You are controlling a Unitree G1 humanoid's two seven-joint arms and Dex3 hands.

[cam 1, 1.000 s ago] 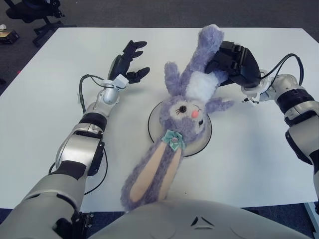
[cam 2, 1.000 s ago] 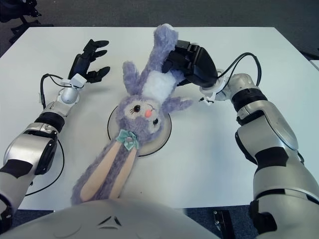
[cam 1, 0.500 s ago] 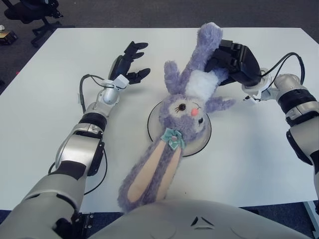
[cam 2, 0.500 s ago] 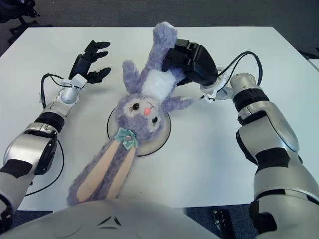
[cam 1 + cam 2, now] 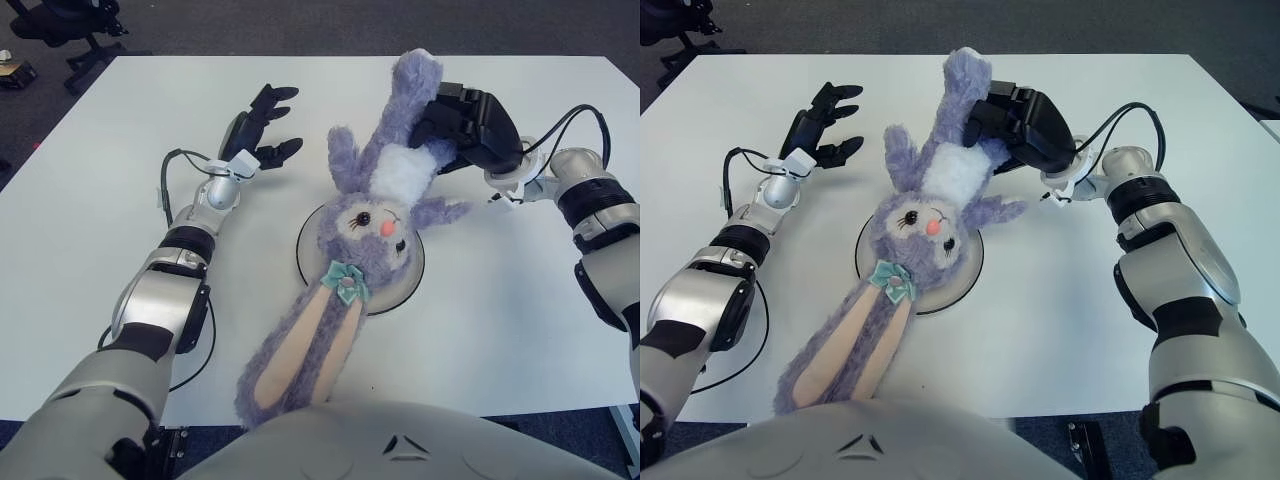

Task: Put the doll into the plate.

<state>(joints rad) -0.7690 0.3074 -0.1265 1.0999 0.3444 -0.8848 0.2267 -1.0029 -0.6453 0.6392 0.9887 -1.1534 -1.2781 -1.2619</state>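
Observation:
A purple plush rabbit doll (image 5: 372,225) hangs upside down, its head over the white plate (image 5: 409,283) in the middle of the table. Its long ears (image 5: 300,360) trail toward the table's near edge. My right hand (image 5: 468,125) is shut on the doll's leg and lower body at the far side, above the plate. The doll hides most of the plate. My left hand (image 5: 262,125) is open, fingers spread, left of the doll and apart from it.
The white table (image 5: 80,230) spans the view. Black cables run along both forearms. An office chair base (image 5: 60,30) stands on the dark floor beyond the far left corner.
The doll's ears have drifted slightly left and nearer to the table's front edge. My right hand has shifted a little to the left with the doll. The left hand has barely moved.

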